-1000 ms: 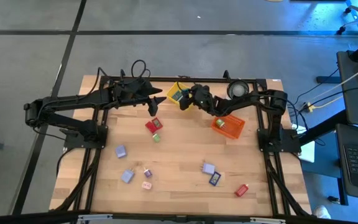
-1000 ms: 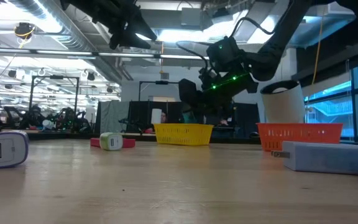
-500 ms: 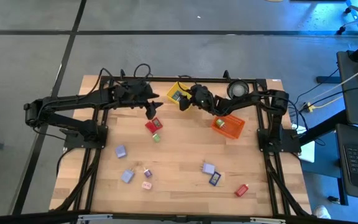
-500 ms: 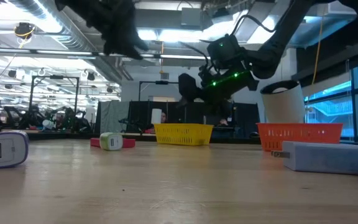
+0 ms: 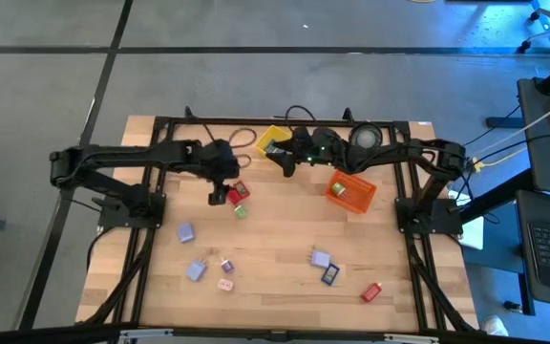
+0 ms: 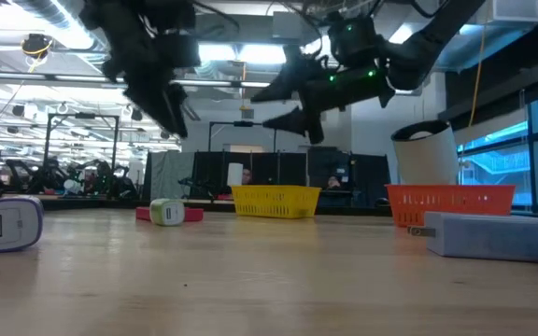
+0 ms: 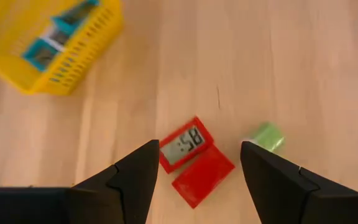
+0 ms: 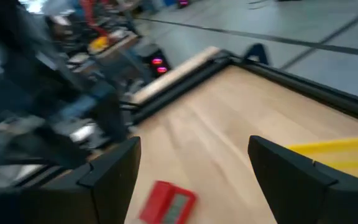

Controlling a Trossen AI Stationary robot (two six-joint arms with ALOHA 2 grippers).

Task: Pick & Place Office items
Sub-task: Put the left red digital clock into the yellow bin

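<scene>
Where the red piece with a small display (image 7: 184,144) lies flat on the tabletop (image 5: 285,234), toward the far left of centre, a second red slab (image 7: 202,176) touches it and a small green piece (image 7: 265,136) sits just in front of it. The left gripper (image 5: 220,188) hangs above them, its jaws spread wide and empty, the red pair showing in the gap between the two dark fingers (image 7: 127,180) in the left wrist view. The other office items are scattered over the near half of the wood: a lavender block (image 5: 186,232) at left, another lavender piece (image 5: 196,270) nearer still, a tiny pink one (image 5: 225,284) beside it, then a lavender block (image 5: 320,258) and a dark blue piece (image 5: 329,275) right of centre, and a red one (image 5: 371,291) toward the near right. At the far edge stands a yellow bin (image 5: 272,141) with teal pieces inside. The right gripper (image 5: 285,160) is raised just beside that bin, its jaws also parted wide with nothing between them. An orange bin (image 5: 351,192) rests to the right, and a white roll (image 6: 426,155) stands behind it at the far right.
</scene>
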